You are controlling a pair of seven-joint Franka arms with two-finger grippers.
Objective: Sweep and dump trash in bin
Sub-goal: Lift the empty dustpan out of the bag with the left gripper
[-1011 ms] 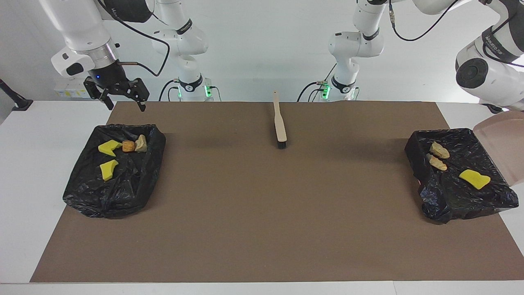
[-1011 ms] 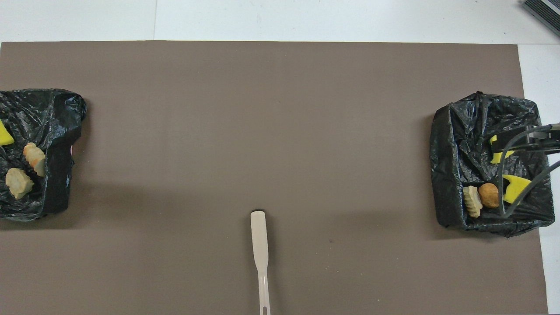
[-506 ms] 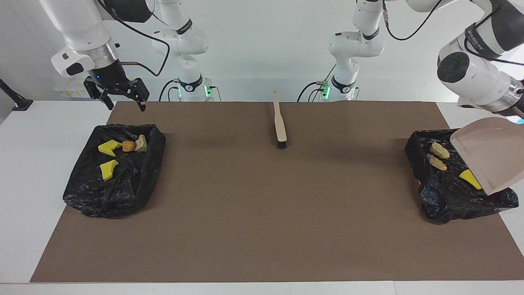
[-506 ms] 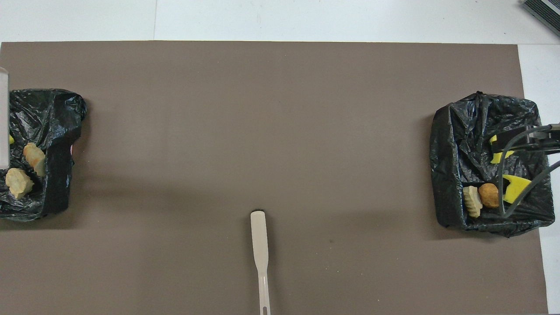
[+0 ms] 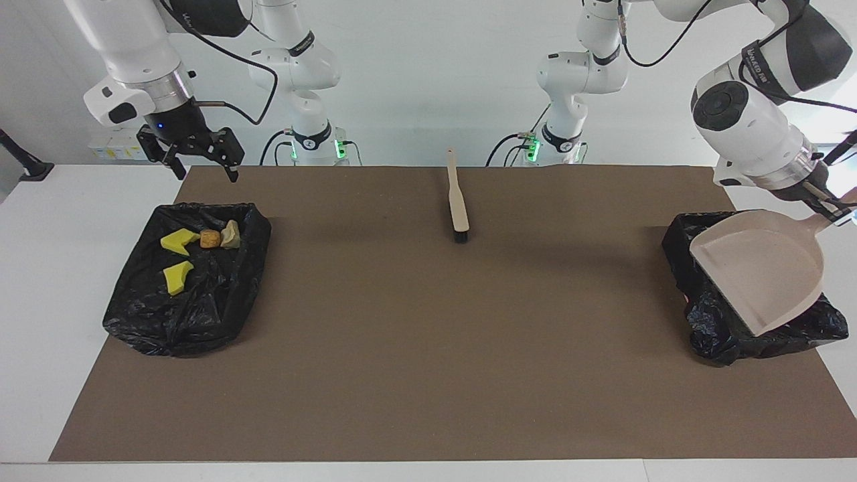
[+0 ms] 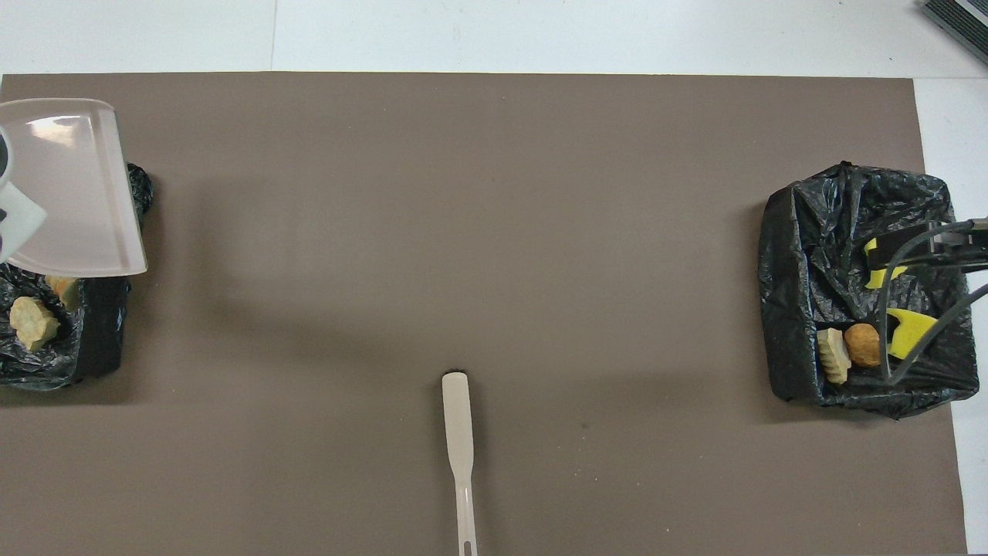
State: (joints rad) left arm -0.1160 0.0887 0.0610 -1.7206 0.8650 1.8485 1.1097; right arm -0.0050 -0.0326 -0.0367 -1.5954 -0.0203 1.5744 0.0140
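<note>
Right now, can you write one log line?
left gripper: shut on dustpan, over bin | right gripper: open, waiting | brush: on mat

dustpan (image 5: 763, 274) swung in over bin (image 5: 710, 321) at left arm's end | now hides its scraps

Brown mat (image 5: 415, 335) carries 2 black-lined bins (image 5: 201, 314) and brush (image 5: 458, 207).
</note>
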